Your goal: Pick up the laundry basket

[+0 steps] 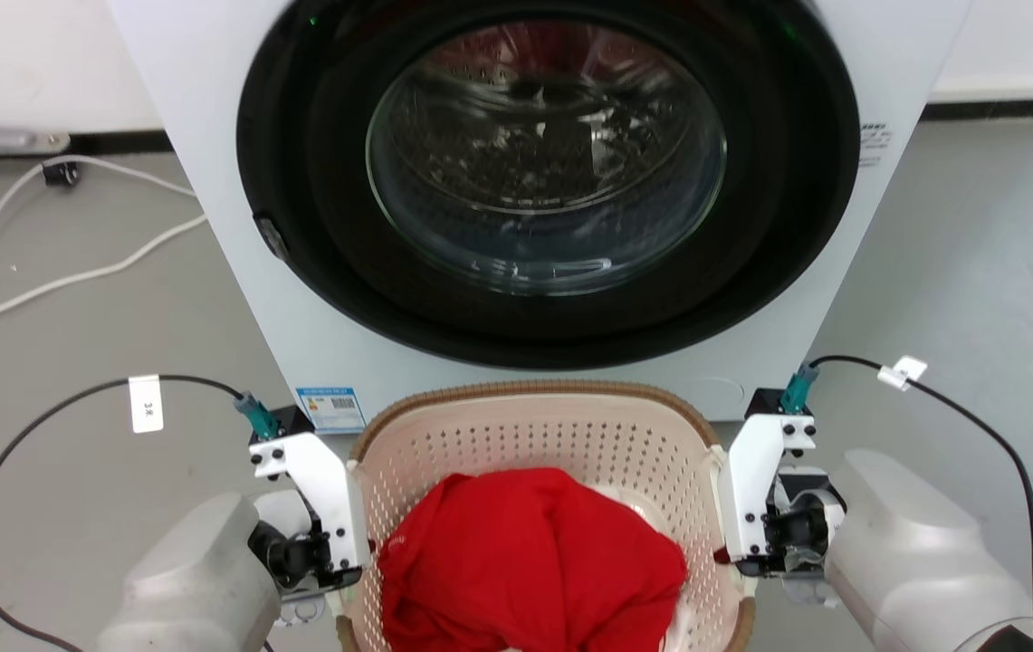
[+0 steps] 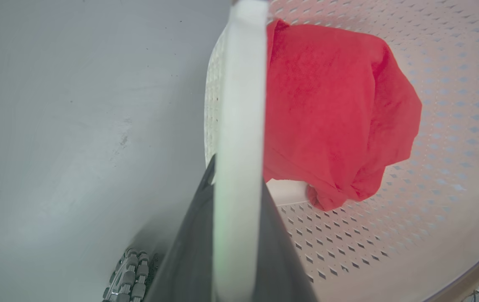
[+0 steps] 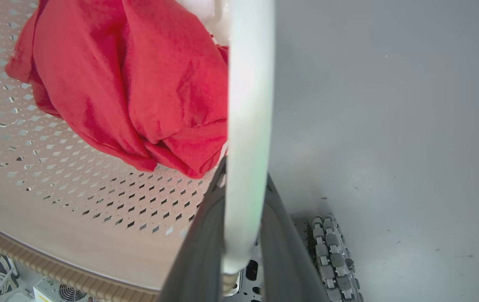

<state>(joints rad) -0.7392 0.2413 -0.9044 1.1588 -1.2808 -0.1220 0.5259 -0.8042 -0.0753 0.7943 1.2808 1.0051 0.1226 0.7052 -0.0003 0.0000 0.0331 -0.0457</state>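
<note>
- The pale left forearm (image 1: pixel 190 580) and right forearm (image 1: pixel 914 552) rise from the lower corners of the head view. Their wrists are turned inward toward the basket between them.
- Left gripper (image 2: pixel 238 176): its two dark fingers press on either face of the basket's white left handle (image 2: pixel 241 105), clamped on it.
- Right gripper (image 3: pixel 245 176): likewise closed on the white right handle (image 3: pixel 249 105), with one finger on each face.
- The laundry basket (image 1: pixel 534 435) sits between the two grippers, directly in front of the washer door. Its brown woven-look rim curves toward the machine. Whether it rests on the floor cannot be told.
- A crumpled red garment (image 1: pixel 525 561) is heaped in the near half of the basket, over something white.
- Behind it stands the white front-loading washing machine (image 1: pixel 208 136), with its round glass door (image 1: pixel 543 154) facing the camera.
- On the grey floor (image 1: pixel 978 254) to the machine's left, white cables (image 1: pixel 72 276) trail toward the wall.
</note>
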